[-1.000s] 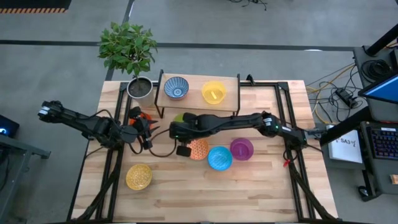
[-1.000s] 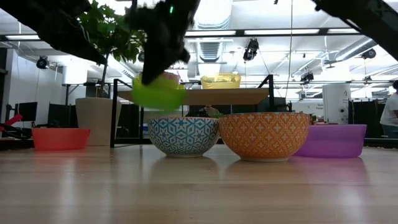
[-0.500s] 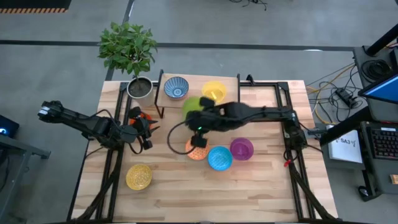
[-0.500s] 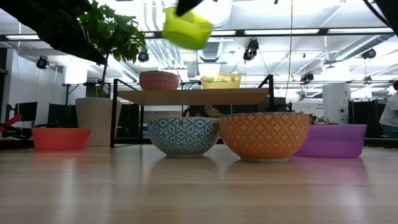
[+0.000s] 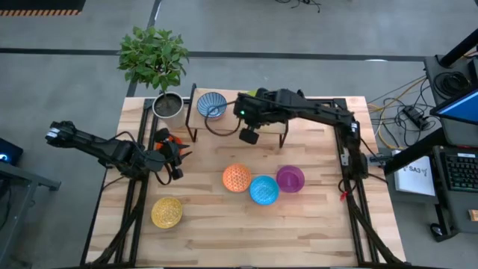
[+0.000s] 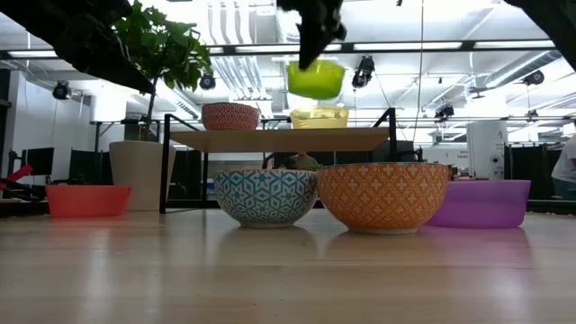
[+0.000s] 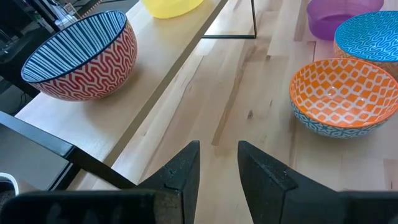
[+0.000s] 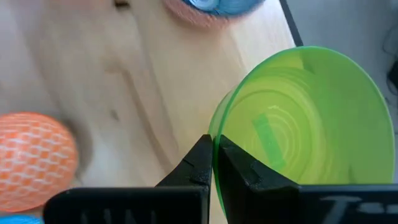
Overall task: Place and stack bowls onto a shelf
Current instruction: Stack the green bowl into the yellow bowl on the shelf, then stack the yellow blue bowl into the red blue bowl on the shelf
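My right gripper (image 5: 252,104) is shut on the green bowl (image 6: 316,79) and holds it in the air over the shelf (image 6: 279,139), just above the yellow bowl (image 6: 319,117) standing there. A blue-white patterned bowl (image 5: 212,104) also stands on the shelf. The orange patterned (image 5: 237,178), bright blue (image 5: 264,190), purple (image 5: 290,178) and yellow speckled (image 5: 166,213) bowls sit on the tabletop. The red-orange bowl (image 6: 87,200) rests near the table's left side. My left gripper (image 7: 217,168) waits open near it, well above the table, touching nothing. My right gripper holds the green bowl by its rim (image 8: 216,134), with one finger (image 8: 242,171) inside the bowl and the other outside the wall. The bowl is lifted clear, nearly level with its mouth up, hanging over the yellow bowl without touching it.
A grey pot with a green plant (image 5: 168,104) stands at the shelf's left end. The shelf's black legs (image 6: 165,175) reach down to the table. A cable loops in the air by the left gripper. Bare tabletop lies along the near edge.
My right gripper has carried the green bowl up from beside the orange patterned bowl and toward the far edge, ending over the shelf above the yellow bowl. The bowl, tipped on the way, now hangs nearly level.
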Tool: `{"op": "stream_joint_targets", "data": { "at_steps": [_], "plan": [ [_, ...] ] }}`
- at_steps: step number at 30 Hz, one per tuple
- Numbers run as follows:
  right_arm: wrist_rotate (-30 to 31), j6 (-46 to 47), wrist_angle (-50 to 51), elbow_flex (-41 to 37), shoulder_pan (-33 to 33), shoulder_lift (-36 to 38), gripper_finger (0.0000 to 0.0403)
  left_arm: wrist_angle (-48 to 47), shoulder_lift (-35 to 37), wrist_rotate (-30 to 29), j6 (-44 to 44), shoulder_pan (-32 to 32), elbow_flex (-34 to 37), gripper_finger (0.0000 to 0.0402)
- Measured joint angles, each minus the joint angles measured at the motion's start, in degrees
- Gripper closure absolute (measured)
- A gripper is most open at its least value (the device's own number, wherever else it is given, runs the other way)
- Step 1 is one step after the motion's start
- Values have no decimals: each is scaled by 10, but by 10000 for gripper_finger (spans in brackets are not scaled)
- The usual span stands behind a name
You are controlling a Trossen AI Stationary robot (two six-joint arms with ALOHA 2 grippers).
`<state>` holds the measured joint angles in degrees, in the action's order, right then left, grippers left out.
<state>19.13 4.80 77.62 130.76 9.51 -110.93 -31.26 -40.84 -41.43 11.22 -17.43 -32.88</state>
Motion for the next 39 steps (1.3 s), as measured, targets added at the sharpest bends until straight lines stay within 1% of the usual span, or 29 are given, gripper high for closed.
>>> {"op": "stream_joint_targets", "data": {
  "at_steps": [4, 8, 12, 17, 20, 26, 29, 34, 39],
  "plan": [
    [-1, -3, 0, -24, 23, -7, 394, 0, 0, 0, 0, 0, 0, 310],
    [-2, -3, 1, -45, 32, -7, 394, 0, 0, 0, 0, 0, 1, 310],
    [-17, -7, -4, -47, 32, -7, 394, -1, 0, 0, 0, 0, 3, 310],
    [-18, -9, -7, -47, 32, -7, 391, -1, -1, 0, 0, 0, 3, 310],
    [-17, -9, -9, -47, 32, -7, 375, 0, -1, 0, 0, 0, 3, 310],
    [-16, -5, -18, -47, 32, -6, 325, 0, -1, 0, 0, 0, 3, 310],
    [-15, 2, -18, -47, 31, -3, 314, 0, -1, 0, 0, 0, 2, 310],
    [-11, 19, -19, -47, 22, 9, 318, 0, -1, 0, 0, 0, 3, 310],
    [-11, 21, -24, -52, -10, 18, 330, 0, -1, 0, 0, 0, 3, 310]
  ]
}}
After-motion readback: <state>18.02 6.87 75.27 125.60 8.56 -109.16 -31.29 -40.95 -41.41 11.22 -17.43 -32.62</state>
